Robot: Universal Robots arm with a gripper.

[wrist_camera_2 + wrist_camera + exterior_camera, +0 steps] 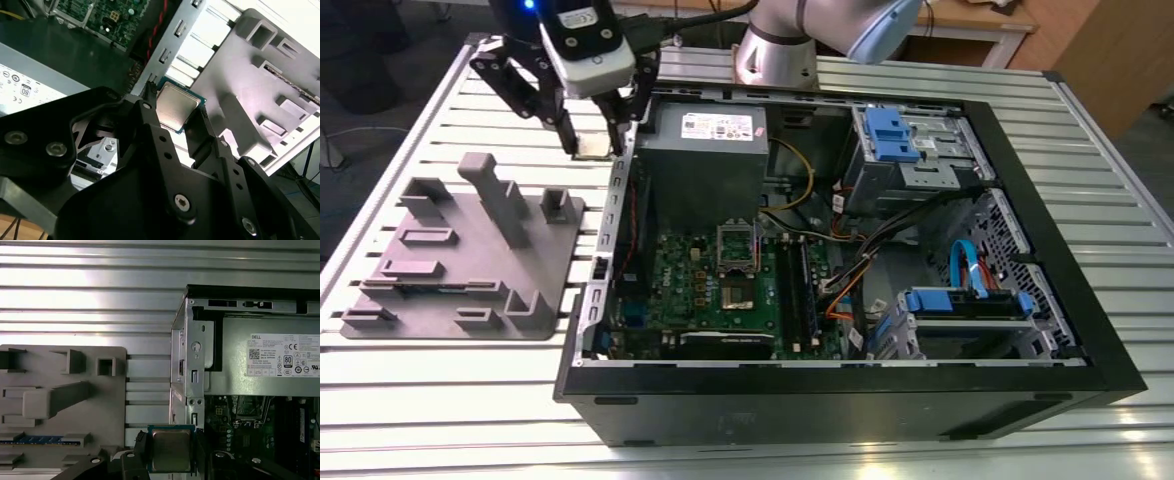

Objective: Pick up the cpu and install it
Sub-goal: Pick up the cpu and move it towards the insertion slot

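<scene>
The cpu (595, 148), a small flat square chip with a silvery top (175, 105) (171, 450), hangs in the air between the black fingers of my gripper (594, 145), which is shut on its two opposite edges. In the exterior view it is above the slatted table, just outside the computer case's wall, between the grey tray and the power supply. The green circuit board (700, 300) lies inside the case, with its square metal socket frame (738, 245) standing open, well away from the chip.
The large grey plastic tray (467, 260) with upright blocks lies at the exterior view's left of the case. The open black computer case (854, 400) holds a grey power supply (707, 150), blue drive brackets (887, 130) and loose cables (854, 280).
</scene>
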